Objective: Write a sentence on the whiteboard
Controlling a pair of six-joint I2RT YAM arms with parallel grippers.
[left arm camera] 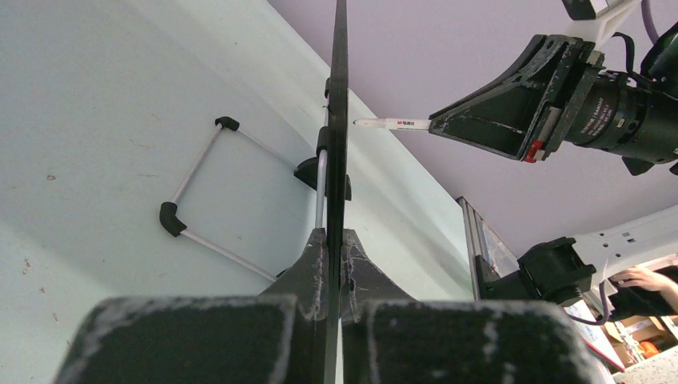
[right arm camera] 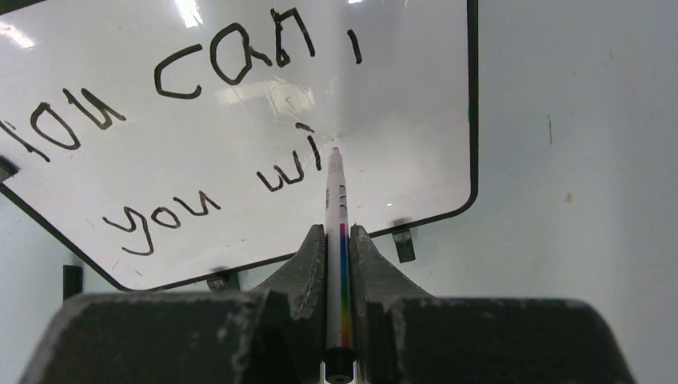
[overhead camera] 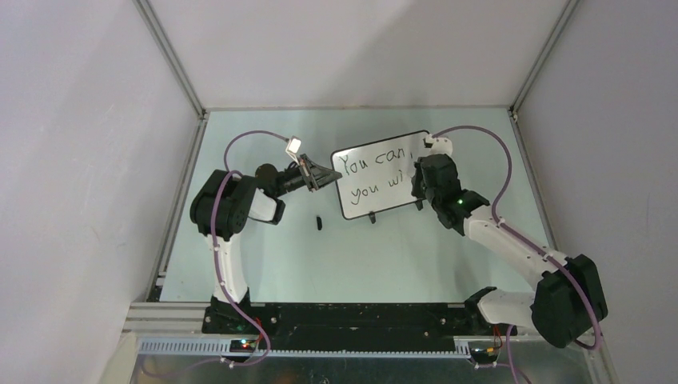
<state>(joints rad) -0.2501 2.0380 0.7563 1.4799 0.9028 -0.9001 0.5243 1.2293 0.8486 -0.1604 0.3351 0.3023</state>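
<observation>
The whiteboard (overhead camera: 376, 172) stands tilted on the table's middle, framed in black. It bears the sentence (overhead camera: 369, 164) in black marker: "You can," above "you wi". My left gripper (overhead camera: 320, 174) is shut on the board's left edge; the left wrist view shows the board edge-on (left arm camera: 339, 120) between the jaws. My right gripper (overhead camera: 416, 178) is shut on a white marker (right arm camera: 336, 208) with a rainbow stripe. Its tip hovers just off the board (right arm camera: 240, 120), just right of the "wi" (right arm camera: 289, 166). The marker also shows in the left wrist view (left arm camera: 392, 124).
A small black marker cap (overhead camera: 318, 222) lies on the table in front of the board's left corner. The board's wire stand (left arm camera: 200, 192) rests on the table behind it. Metal rails and walls border the table.
</observation>
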